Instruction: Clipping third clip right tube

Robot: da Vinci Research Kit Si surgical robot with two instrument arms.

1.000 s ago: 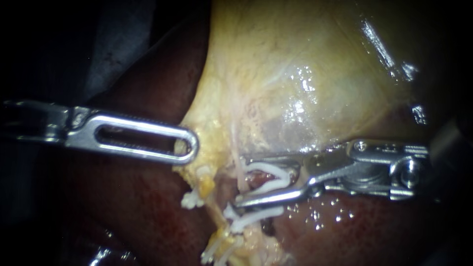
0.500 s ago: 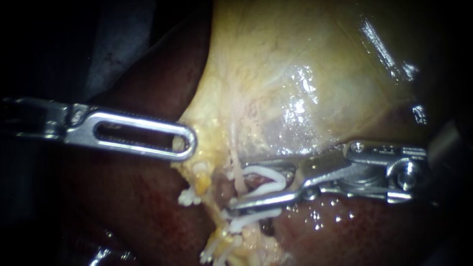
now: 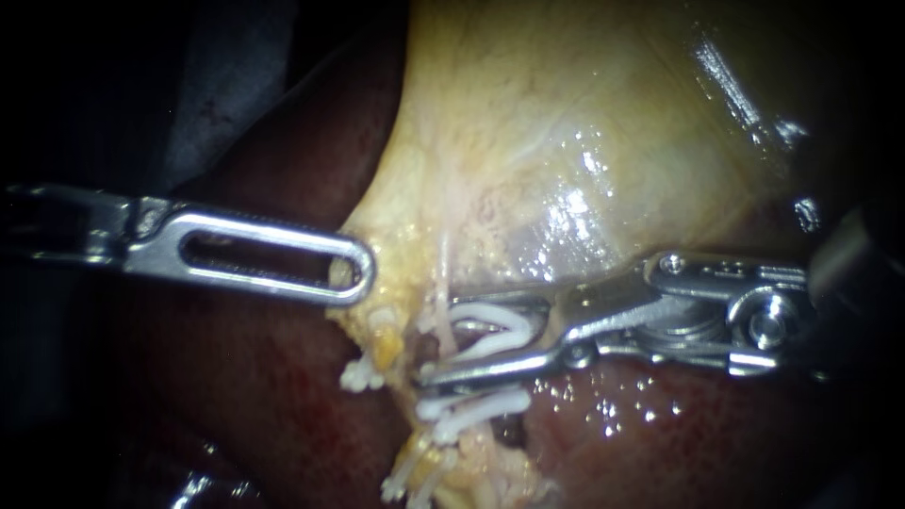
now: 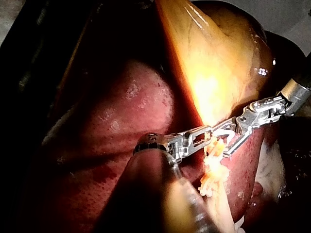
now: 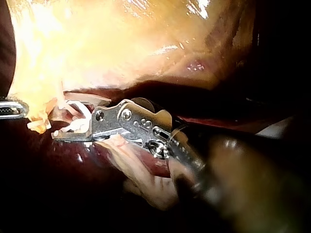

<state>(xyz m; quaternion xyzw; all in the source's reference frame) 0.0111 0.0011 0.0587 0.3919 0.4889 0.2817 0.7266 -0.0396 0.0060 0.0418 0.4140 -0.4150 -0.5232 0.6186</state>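
In the endoscope view my right instrument (image 3: 438, 341) comes in from the right, its two jaws spread around a white clip (image 3: 500, 332) that they carry. The clip's open mouth straddles a pale thin tube (image 3: 443, 292) running down from the yellow gallbladder (image 3: 566, 113). Just below the lower jaw, one white clip sits across the same tube. My left instrument (image 3: 358, 278) reaches in from the left, its slotted jaws shut on the gallbladder's lower edge. The right wrist view shows the right instrument (image 5: 68, 128) with its clip (image 5: 80, 116).
Dark red liver (image 3: 264, 396) lies under and around both instruments. Another white clip (image 3: 358, 377) sits on a yellowish strand to the left, and more white clips (image 3: 405, 485) show at the lower edge. In the left wrist view both instruments meet near the strands (image 4: 214, 160).
My right instrument has slid leftward with its clip, so the jaws now reach further across the tube. The left instrument has barely moved.
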